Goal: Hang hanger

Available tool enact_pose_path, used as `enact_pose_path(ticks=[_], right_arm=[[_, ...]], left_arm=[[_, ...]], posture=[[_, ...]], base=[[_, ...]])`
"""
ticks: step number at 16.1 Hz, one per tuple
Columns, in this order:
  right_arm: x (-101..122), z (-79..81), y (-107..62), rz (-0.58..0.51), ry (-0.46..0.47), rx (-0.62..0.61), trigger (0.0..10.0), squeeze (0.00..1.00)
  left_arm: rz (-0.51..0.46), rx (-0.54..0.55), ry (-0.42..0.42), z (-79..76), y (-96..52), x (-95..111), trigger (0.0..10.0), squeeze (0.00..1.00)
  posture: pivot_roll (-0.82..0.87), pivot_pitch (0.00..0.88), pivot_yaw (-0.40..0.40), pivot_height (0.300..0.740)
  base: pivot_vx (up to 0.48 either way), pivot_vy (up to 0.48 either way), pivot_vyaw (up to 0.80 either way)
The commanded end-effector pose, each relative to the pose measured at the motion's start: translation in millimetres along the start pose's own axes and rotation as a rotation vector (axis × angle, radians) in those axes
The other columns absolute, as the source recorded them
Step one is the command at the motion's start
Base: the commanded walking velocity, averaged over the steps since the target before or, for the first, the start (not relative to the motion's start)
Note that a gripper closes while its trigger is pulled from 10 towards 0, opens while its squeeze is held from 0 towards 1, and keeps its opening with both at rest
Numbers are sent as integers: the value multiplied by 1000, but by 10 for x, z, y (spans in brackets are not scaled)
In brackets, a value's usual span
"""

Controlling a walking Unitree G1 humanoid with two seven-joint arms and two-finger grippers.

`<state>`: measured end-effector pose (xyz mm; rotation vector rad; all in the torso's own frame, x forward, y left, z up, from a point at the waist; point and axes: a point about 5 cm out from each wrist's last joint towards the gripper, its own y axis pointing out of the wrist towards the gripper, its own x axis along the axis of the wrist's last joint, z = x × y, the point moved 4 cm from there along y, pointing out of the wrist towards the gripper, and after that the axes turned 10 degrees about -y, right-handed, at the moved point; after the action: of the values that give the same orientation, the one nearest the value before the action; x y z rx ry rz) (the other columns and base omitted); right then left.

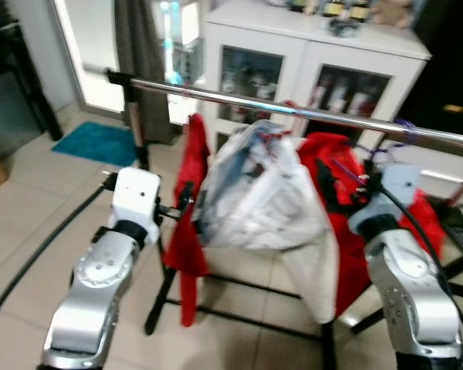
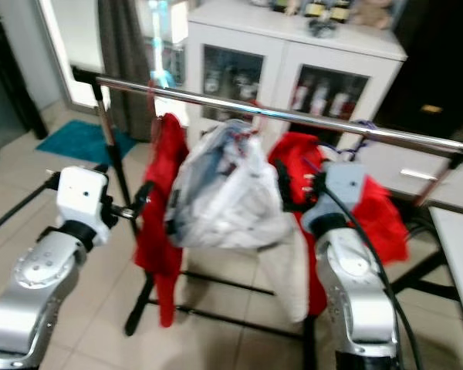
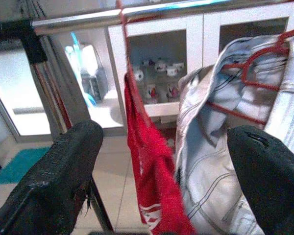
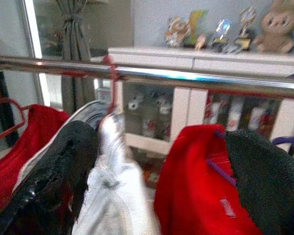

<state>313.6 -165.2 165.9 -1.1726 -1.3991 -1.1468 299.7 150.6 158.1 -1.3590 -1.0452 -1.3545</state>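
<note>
Left eye view: a chrome rail [image 1: 293, 109] runs from upper left to right of frame. Three garments hang from it: a red garment [image 1: 191, 208] left of centre, a pair of white jeans at centre, and a second red garment [image 1: 332, 166] to its right. The left gripper [image 1: 187, 202] sits at centre left, touching the first red garment; its finger spacing cannot be told here. The right gripper [image 1: 363, 185] sits at centre right against the second red garment. A white cabinet [image 1: 309, 54] stands behind the rail, and a teal mat [image 1: 96, 142] lies on the floor at left.

Right eye view: same arrangement, blurred.

Left wrist view: the fingers [image 3: 59, 181] are spread wide, holding nothing. Between them hang the first red garment and the jeans, which sit on a red hanger [image 3: 259, 63] at upper right, its hook leading up toward the rail.

Right wrist view: the fingers [image 4: 63, 166] are spread apart and empty. The jeans and second red garment hang between them, below the rail. A red hook [image 4: 112, 68] loops over the rail at upper centre.
</note>
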Motion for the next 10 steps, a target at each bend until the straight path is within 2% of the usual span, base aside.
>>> enact_pose_path(ticks=[1,3,4,5,7,8,9,10], right_arm=[[9,-118,21,2,-3,-49,10000,0],[4,-78,84,6,-9,-9,10000,0],[-7,-70,128,19,-25,3,10000,0],[-21,-147,215,42,-30,-28,10000,0],[-51,-207,284,62,-54,-37,10000,0],[-79,-250,373,79,-72,-32,10000,925],[-98,-282,441,93,-82,-31,10000,1000],[-150,-357,597,137,-117,-43,10000,1000]], left_arm=[[0,-16,-6,-32,-10,4,10000,467],[-3,-11,4,13,-22,12,10000,459],[0,-23,-18,13,-20,16,10000,443],[12,-83,-19,-43,-16,19,10000,435],[23,-140,-11,-96,-39,19,10000,408],[34,-194,-4,-145,-75,16,10000,165],[44,-227,5,-176,-98,10,10000,0],[73,-285,-13,-229,-122,-25,10000,0]], posture=[[-71,0,-52,740],[-64,0,-54,740],[-65,0,-53,740],[-63,0,-52,740],[-57,0,-53,740],[-49,0,-56,740],[-47,0,-55,740],[-42,0,-57,740]], base=[[0,-304,0],[0,-150,0],[0,0,0],[0,0,0],[0,0,0],[0,0,0],[0,0,0],[0,0,0]])
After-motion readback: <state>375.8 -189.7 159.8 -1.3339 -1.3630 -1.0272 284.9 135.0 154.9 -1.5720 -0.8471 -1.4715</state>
